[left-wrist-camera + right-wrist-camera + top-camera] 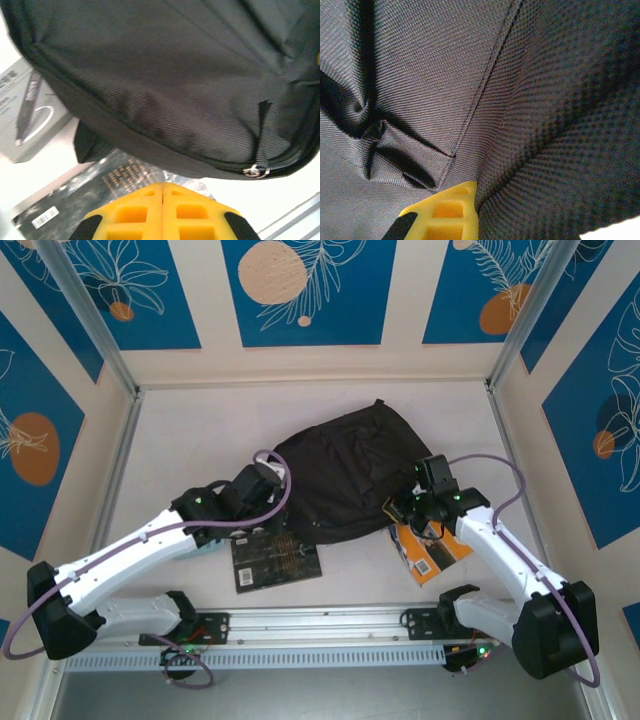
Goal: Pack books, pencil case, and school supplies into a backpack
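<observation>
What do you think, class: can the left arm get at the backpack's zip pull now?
Probably yes: the zip pull on the backpack lies exposed just ahead of the shut left gripper, nothing between.

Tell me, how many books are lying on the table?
2. A black book lies on the near side of the backpack; an orange book lies by its right corner. Others may be hidden under it.

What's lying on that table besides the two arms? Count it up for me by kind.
Bags: 1, the backpack
Books: 2, the black book and the orange book
Stationery: 1, the grey flat pack
Other: 1, the light blue item
Total: 5 in sight; the bag or arms may hide more.
</observation>
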{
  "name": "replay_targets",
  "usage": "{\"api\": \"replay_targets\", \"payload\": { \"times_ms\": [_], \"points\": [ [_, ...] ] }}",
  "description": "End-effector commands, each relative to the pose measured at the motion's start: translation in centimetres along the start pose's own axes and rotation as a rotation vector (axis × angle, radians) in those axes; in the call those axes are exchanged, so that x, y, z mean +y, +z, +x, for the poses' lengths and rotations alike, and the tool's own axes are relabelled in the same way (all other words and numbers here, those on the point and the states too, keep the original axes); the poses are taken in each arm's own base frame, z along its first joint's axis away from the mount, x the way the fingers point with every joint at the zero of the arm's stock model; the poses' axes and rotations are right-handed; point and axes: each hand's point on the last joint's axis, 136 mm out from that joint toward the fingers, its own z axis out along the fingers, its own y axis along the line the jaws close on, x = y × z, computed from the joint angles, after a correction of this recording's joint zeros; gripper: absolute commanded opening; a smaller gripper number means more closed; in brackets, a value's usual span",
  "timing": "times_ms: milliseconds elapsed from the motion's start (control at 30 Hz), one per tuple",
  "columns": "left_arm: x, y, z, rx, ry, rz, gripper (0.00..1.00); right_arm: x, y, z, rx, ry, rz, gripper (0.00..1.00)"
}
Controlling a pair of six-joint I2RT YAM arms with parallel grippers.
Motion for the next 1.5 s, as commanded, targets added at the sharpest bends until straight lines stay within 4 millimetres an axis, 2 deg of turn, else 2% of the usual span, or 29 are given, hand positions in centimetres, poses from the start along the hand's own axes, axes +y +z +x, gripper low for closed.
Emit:
{"api": "replay_targets", "payload": {
  "times_ms": [0, 133, 233, 300, 367, 467, 733, 933, 1167, 1233, 1300, 1367, 1433, 1467],
  "points": [
    [-1.6, -0.1, -0.9, -0.053, -0.025, 0.113, 0.00, 0.6, 0.0, 1.0, 0.038, -0.047, -0.054, 0.00],
    [-1.5, 0.0, -1.1, -0.061, -0.052, 0.101, 0.02, 0.5, 0.0, 1.3, 0.040, -0.051, -0.052, 0.00],
    [-2.2, -0.1, -1.6, -0.030, -0.032, 0.105, 0.32, 0.6, 0.0, 1.5, 0.031, -0.071, -0.041, 0.00],
    [-3.6, 0.1, -1.8, 0.019, 0.021, 0.141, 0.46, 0.6, 0.1, 1.7, 0.034, -0.077, -0.037, 0.00],
    [-4.4, 0.5, -1.7, 0.067, 0.089, 0.129, 0.55, 0.6, 0.2, 1.7, 0.035, -0.076, -0.035, 0.00],
    [-5.1, 1.5, -1.2, 0.131, 0.188, 0.080, 0.62, 0.7, 0.3, 1.7, 0.033, -0.077, -0.037, 0.00],
    [-6.5, 4.0, 0.5, 0.240, 0.333, 0.006, 0.65, 0.8, 0.1, 1.6, 0.030, -0.080, -0.032, 0.00],
    [-6.6, 5.5, 1.2, 0.281, 0.363, -0.022, 0.62, 0.7, 0.3, 1.6, 0.033, -0.078, -0.033, 0.00],
    [-7.4, 6.9, 2.5, 0.323, 0.361, 0.007, 0.53, 0.5, 0.4, 1.4, 0.037, -0.064, -0.035, 0.00],
    [-7.7, 7.1, 2.8, 0.333, 0.362, 0.017, 0.46, 0.6, 0.4, 1.3, 0.036, -0.063, -0.037, 0.00],
    [-7.8, 7.3, 3.0, 0.341, 0.361, 0.021, 0.34, 0.6, 0.4, 1.2, 0.036, -0.062, -0.037, 0.00],
    [-7.8, 7.4, 3.3, 0.353, 0.361, 0.026, 0.17, 0.6, 0.3, 1.1, 0.032, -0.062, -0.037, 0.00],
    [-7.8, 7.3, 3.4, 0.350, 0.359, 0.030, 0.03, 0.5, 0.3, 1.0, 0.030, -0.061, -0.037, 0.00],
    [-7.7, 7.2, 3.3, 0.346, 0.357, 0.029, 0.00, 0.5, 0.3, 0.9, 0.029, -0.059, -0.036, 0.00]
  ]
}}
